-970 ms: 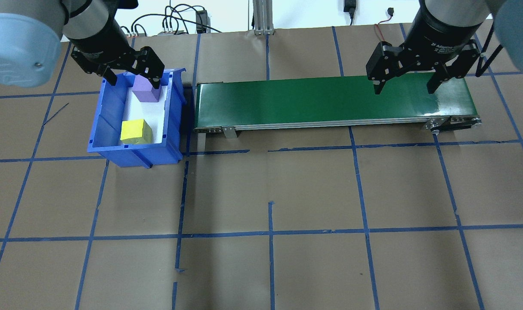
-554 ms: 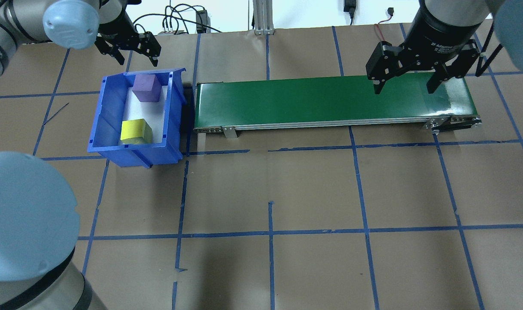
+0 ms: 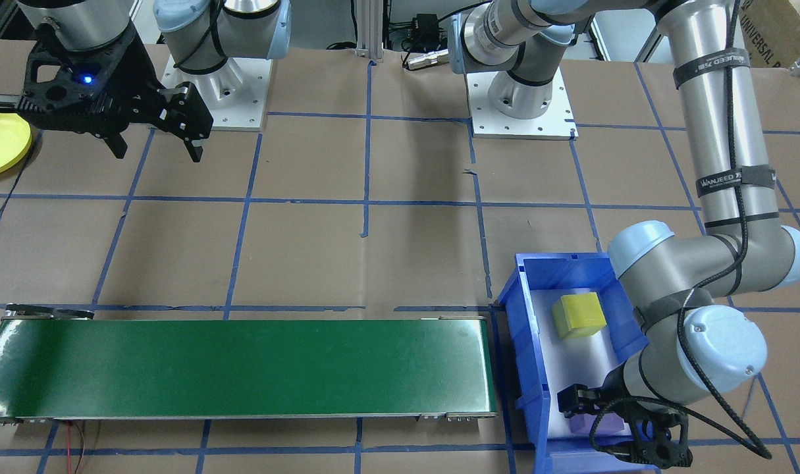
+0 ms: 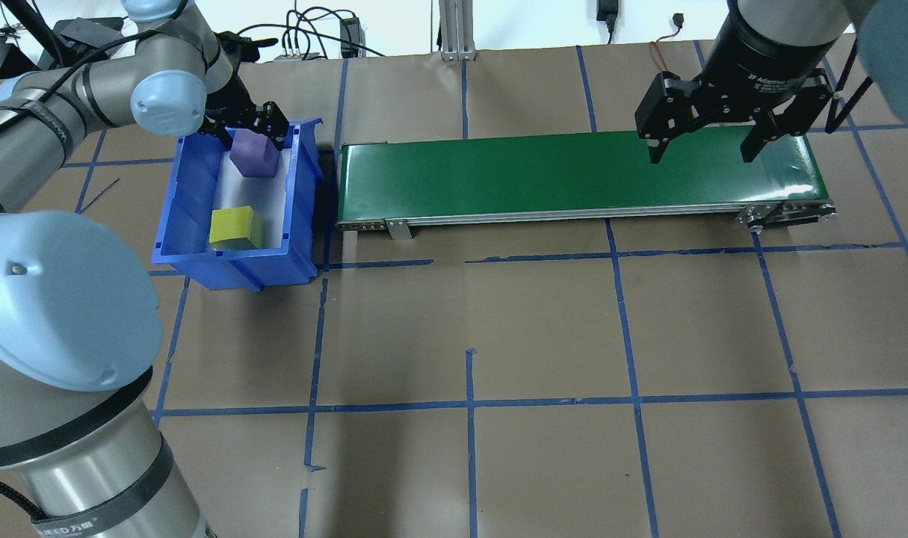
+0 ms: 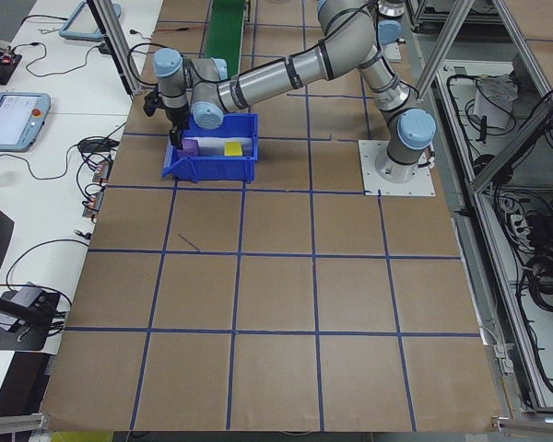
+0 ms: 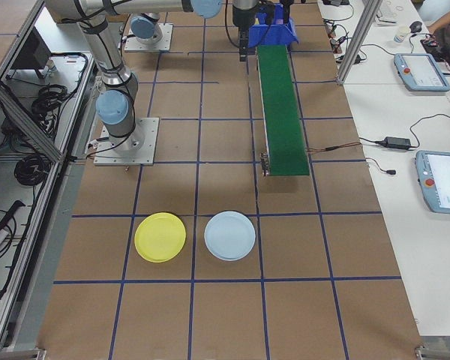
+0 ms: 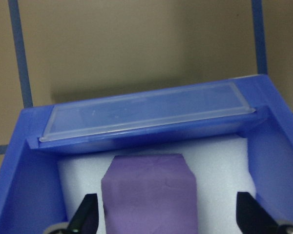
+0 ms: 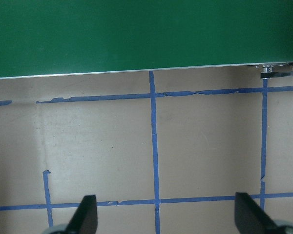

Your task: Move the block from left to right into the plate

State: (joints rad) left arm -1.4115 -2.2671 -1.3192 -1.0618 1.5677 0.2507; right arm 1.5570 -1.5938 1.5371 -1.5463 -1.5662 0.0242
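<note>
Brown-papered counter (image 4: 543, 329), blue tape grid. Left gripper (image 7: 172, 222) spread, straddling purple block (image 7: 149, 195) at far end of blue bin (image 4: 171, 224); block directly between fingers, not yet pinched. Right gripper (image 4: 704, 146) spread, empty, over bare counter beside green conveyor (image 4: 558, 175). Yellow plate (image 6: 160, 237) well apart, beyond conveyor's right end.

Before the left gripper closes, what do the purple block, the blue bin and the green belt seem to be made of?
The purple block looks like soft matte foam: dull surface, faint creases, slightly rounded edges. The blue bin appears to be rigid moulded plastic with a light sheen and a clear label strip on its end wall. The green belt seems smooth rubber or PVC, since it shows glare, in a metal-looking frame.
</note>
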